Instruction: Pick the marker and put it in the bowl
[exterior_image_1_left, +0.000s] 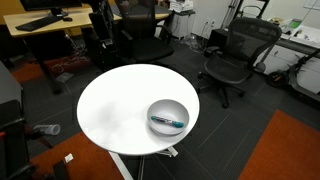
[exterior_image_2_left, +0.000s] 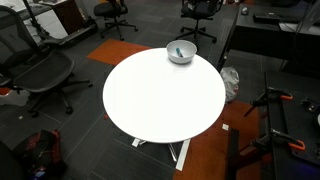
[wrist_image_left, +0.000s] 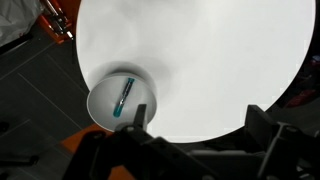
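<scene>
The white bowl (exterior_image_1_left: 168, 117) stands on the round white table (exterior_image_1_left: 115, 110), near its edge. It also shows in an exterior view (exterior_image_2_left: 181, 53) at the table's far edge. The marker (exterior_image_1_left: 168, 122), dark with a teal-blue end, lies inside the bowl. In the wrist view the bowl (wrist_image_left: 103, 108) is at lower left with the marker (wrist_image_left: 124, 97) lying in it. My gripper (wrist_image_left: 198, 122) shows there, high above the table. Its two dark fingers are spread wide apart and hold nothing. The bowl lies to the left of the fingers. The arm shows near the top of both exterior views.
Black office chairs (exterior_image_1_left: 232, 55) and desks (exterior_image_1_left: 45, 22) stand around the table on a dark floor. An orange floor patch (exterior_image_1_left: 290, 150) lies beside the table. A chair (exterior_image_2_left: 40, 72) stands near the table's edge. Tripod legs (exterior_image_2_left: 275, 110) stand close by.
</scene>
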